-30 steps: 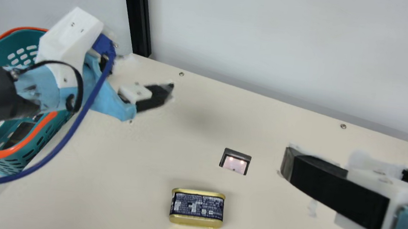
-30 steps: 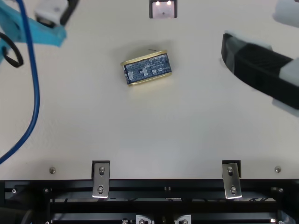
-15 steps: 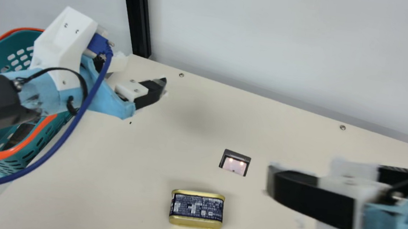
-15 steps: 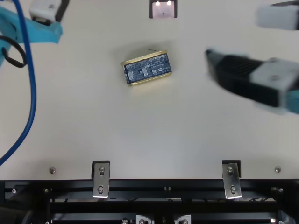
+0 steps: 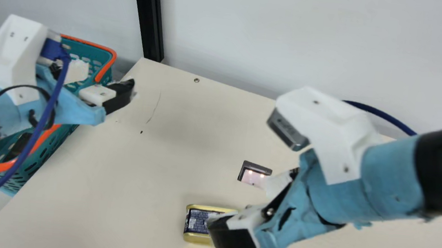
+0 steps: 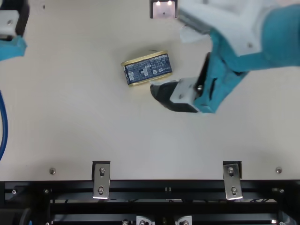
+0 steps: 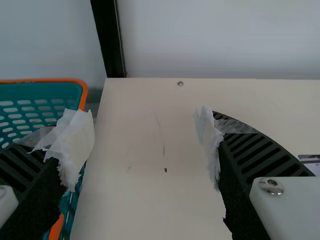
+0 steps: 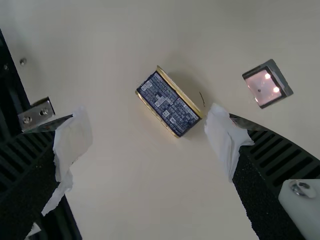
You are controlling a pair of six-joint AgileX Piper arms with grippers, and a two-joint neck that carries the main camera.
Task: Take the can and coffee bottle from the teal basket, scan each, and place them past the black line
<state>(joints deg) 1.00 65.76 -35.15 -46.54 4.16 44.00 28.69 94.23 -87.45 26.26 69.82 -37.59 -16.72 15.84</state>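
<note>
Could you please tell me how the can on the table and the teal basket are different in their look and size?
The can is gold with a dark blue label; the teal basket has an orange rim. The can is much smaller than the teal basket. The can's visible sides are solid, while the teal basket's walls are full of holes. Both have edges in a contrasting colour.

Can (image 6: 147, 69): gold rims, dark-blue printed label; on its side on table (image 6: 93, 131). Teal basket (image 5: 43, 150): perforated, orange rim, at table's left edge.
</note>
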